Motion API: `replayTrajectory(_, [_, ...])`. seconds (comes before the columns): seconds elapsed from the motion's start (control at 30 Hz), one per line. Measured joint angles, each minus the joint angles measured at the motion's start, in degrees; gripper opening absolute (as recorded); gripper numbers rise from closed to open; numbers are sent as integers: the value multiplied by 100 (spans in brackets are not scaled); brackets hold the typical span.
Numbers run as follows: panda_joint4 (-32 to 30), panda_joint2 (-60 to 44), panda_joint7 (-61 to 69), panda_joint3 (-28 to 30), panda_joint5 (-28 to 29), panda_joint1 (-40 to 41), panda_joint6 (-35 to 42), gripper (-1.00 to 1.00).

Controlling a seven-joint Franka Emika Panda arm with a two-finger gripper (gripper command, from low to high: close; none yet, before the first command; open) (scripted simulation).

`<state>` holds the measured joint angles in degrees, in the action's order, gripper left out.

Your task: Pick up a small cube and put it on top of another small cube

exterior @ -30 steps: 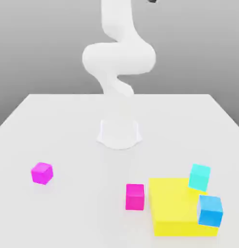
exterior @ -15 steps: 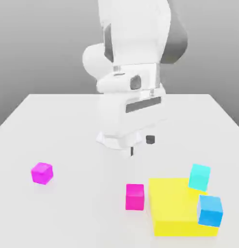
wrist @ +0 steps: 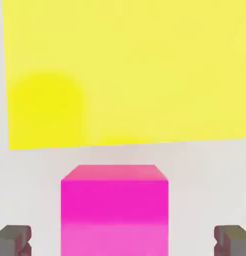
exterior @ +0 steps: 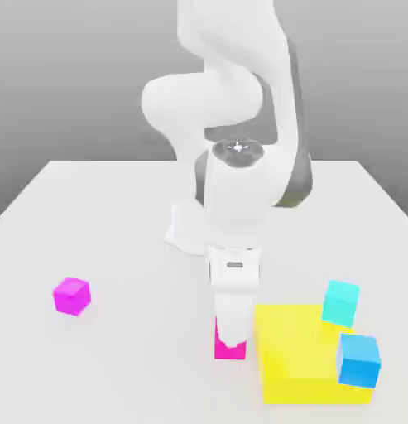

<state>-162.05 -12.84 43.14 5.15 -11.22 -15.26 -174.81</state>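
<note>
Tool (wrist: 123, 242) spread wide astride pink cube (wrist: 115, 210), apparently untouched.

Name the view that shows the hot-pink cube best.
The hand view: the hot-pink cube sits large and unobstructed between the open fingers. In the exterior view the gripper covers most of it, leaving its lower edge.

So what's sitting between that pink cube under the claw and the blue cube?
The big yellow block lies between the pink cube and the sky-blue cube, in the exterior view.

Small hot-pink cube (exterior: 229, 350) (wrist: 115, 210) flat on table, sky-blue cube (exterior: 359, 359) atop yellow block's corner
</note>
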Motion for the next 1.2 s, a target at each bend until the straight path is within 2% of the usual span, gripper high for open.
replayTrajectory(0.03, [30,-167,49,-161,-66,145,-140,-100])
replayTrajectory(0.27, [34,-189,57,-198,-75,180,-144,-100])
replayTrajectory(0.43, [-139,708,-491,373,669,-201,573,-100])
replayTrajectory(0.5, [-217,1120,-735,428,1000,-158,905,-100])
replayTrajectory(0.63, [362,1257,-1373,193,1131,-62,1622,-100])
replayTrajectory(0.73, [970,1199,-1917,-238,1138,1,2172,-100])
replayTrajectory(0.97, [2420,1033,-3180,-650,1122,-809,3455,-100])
replayTrajectory(1.1, [2510,393,-3363,-651,1141,-857,2905,-100])
replayTrajectory(1.13, [2496,270,-3375,-646,1151,-859,2768,100])
replayTrajectory(1.2, [2496,270,-3375,-646,1151,-859,2768,100])
